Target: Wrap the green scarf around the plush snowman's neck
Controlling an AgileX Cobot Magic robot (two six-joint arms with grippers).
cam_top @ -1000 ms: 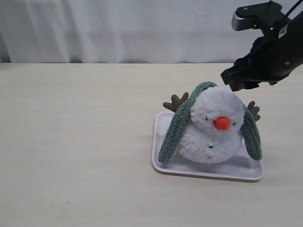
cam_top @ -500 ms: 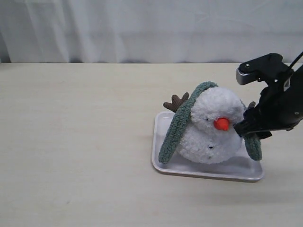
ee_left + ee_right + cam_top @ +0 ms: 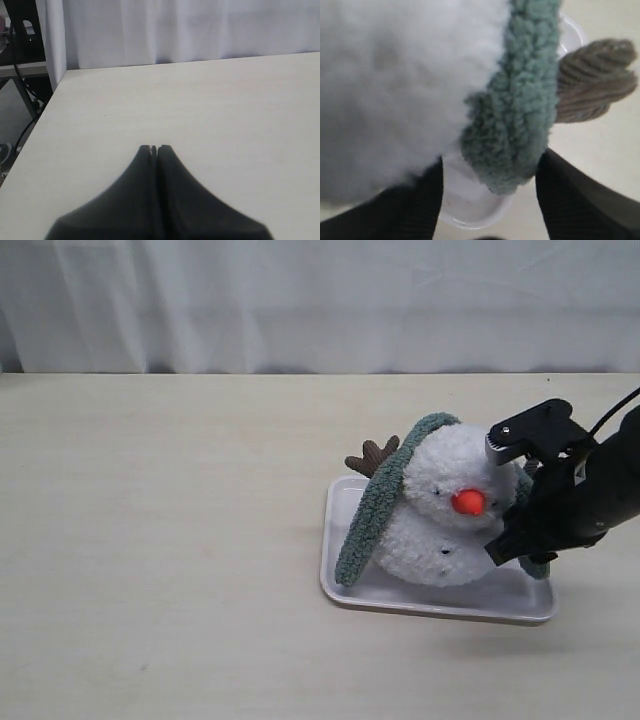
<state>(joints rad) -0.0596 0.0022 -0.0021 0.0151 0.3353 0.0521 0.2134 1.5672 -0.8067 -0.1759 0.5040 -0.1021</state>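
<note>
The white plush snowman point(image 3: 440, 525) with an orange nose sits on a white tray point(image 3: 345, 585). The green scarf point(image 3: 375, 510) lies over the back of its head, and one end hangs down each side. I cannot make out the neck crease. My right gripper point(image 3: 515, 552) is low at the snowman's right side. In the right wrist view this gripper point(image 3: 489, 167) is open, and its fingers straddle the hanging scarf end point(image 3: 515, 125) beside the snowman's white fur point(image 3: 395, 90). My left gripper point(image 3: 154, 148) is shut on nothing over bare table and is out of the exterior view.
A brown twig arm point(image 3: 372, 455) sticks out behind the scarf on the left. The other twig arm point(image 3: 595, 75) shows beside the scarf end. The tray rim point(image 3: 475, 217) lies under the right gripper. A white curtain point(image 3: 300, 300) backs the table.
My right gripper came down from above and behind the snowman's head to the scarf end on the right side. Snowman and scarf have barely shifted.
</note>
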